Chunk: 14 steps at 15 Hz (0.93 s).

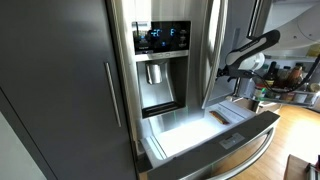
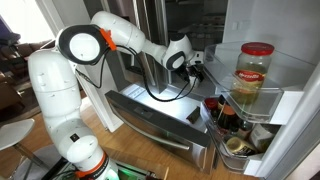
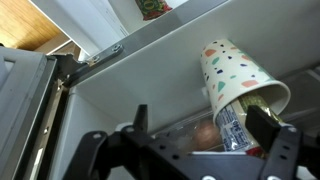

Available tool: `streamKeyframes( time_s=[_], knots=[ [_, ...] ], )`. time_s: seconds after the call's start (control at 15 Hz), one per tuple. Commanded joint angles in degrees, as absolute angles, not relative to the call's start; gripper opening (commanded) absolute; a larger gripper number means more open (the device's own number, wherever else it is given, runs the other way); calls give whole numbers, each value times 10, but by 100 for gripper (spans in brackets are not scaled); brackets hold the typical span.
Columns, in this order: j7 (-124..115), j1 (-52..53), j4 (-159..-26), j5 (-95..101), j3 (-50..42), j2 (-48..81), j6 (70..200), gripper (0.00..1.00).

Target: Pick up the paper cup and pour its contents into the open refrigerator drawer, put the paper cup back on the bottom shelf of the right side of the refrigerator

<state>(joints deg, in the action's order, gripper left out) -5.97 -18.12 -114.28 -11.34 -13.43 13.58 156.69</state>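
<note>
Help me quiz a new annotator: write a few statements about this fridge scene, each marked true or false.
1. The refrigerator drawer is pulled open. True.
2. The gripper is shut on the paper cup. False: its jaws stand open and the cup is not gripped.
3. The paper cup is plain white. False: it has coloured spots.
4. The jar has a red lid. True.

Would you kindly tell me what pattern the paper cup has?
The paper cup is white with multicoloured specks; wrist view shows it best.
</note>
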Motion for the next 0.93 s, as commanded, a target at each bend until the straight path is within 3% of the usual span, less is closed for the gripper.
streamKeyframes(
  time_s=[0.0, 0.87],
  knots=[
    [-54, -188, -1119, -134, -132, 162, 1564, 100],
    [-44, -206, -1070, -174, -109, 218, 1579, 100]
  ],
)
